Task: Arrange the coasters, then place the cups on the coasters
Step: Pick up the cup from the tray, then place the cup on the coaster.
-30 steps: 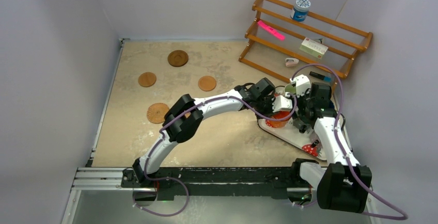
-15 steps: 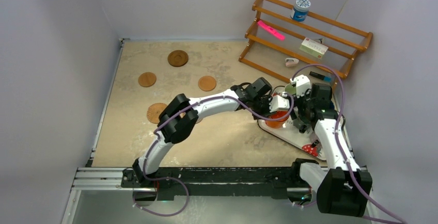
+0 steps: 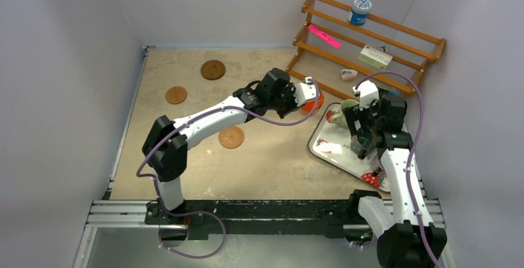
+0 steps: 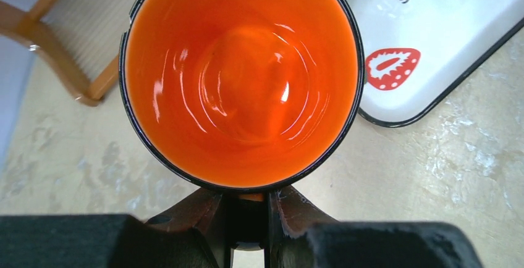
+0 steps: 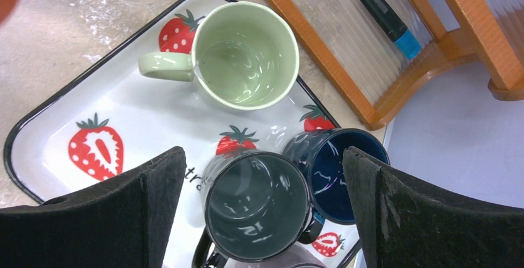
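Observation:
My left gripper [image 3: 302, 96] is shut on the handle of the orange cup [image 3: 312, 100], held upright just off the tray's far-left corner. In the left wrist view the orange cup [image 4: 241, 76] fills the frame and both fingers [image 4: 287, 218] pinch its handle. My right gripper [image 5: 262, 154] stands wide open above the tray [image 5: 142, 120], straddling the dark grey-teal cup [image 5: 258, 206]. The dark blue cup [image 5: 337, 169] and pale green cup [image 5: 246, 55] stand beside it. A dark rimmed coaster [image 3: 212, 69] and two light coasters [image 3: 176, 94] [image 3: 231, 136] lie on the table.
A wooden rack [image 3: 395, 33] stands at the back right, holding a blue-and-white tub [image 3: 359, 10], a pink strip [image 3: 324, 35] and a small box [image 3: 376, 57]. A black-and-blue marker [image 5: 389, 13] lies on the rack's bottom shelf. My left arm hides part of the table's middle.
My left gripper has lifted the orange cup off the tray and carried it left and toward the back. The left arm swung leftward, uncovering one light coaster. The right gripper stays open over the tray.

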You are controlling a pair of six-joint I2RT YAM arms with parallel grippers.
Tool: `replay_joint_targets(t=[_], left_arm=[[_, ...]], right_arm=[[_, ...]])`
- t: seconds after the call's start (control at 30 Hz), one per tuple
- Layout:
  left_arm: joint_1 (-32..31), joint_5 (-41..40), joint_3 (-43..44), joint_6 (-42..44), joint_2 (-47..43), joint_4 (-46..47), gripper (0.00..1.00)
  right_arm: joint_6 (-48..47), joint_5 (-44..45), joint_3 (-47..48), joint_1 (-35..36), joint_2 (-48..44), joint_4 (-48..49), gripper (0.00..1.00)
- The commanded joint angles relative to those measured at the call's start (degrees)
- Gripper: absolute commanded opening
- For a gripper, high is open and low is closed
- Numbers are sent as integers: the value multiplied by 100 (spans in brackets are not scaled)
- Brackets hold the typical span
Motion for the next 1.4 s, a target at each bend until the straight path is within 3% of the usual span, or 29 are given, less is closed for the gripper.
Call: replay_joint_targets(t=[0.0, 0.2, 0.5, 0.67, 1.07, 1.27, 1.37], left_arm=[[-45, -690, -168, 33, -715, 595, 0], [103, -1253, -348, 81, -1136, 431, 0], [728, -1279, -796, -20, -1561, 471, 0], [1212, -968, -773, -83, -1633, 433, 0], [2055, -1105, -273, -136, -1144, 360, 0], [2182, -2455, -272, -276, -1020, 1002, 0], [2248, -2577, -202, -257, -939, 1136, 0]], right_arm=[[-42, -456, 207, 19, -147, -234, 99], [-223, -917, 123, 17, -67, -118, 99], [-255, -1587, -177, 22, -377, 169, 99], [-367, -1602, -145, 18, -660, -112, 99], [-525, -1425, 121, 19, -1101, -808, 99], [-426, -1128, 77, 17, -1133, -718, 99], [-343, -1127, -2, 17, -1131, -611, 99]])
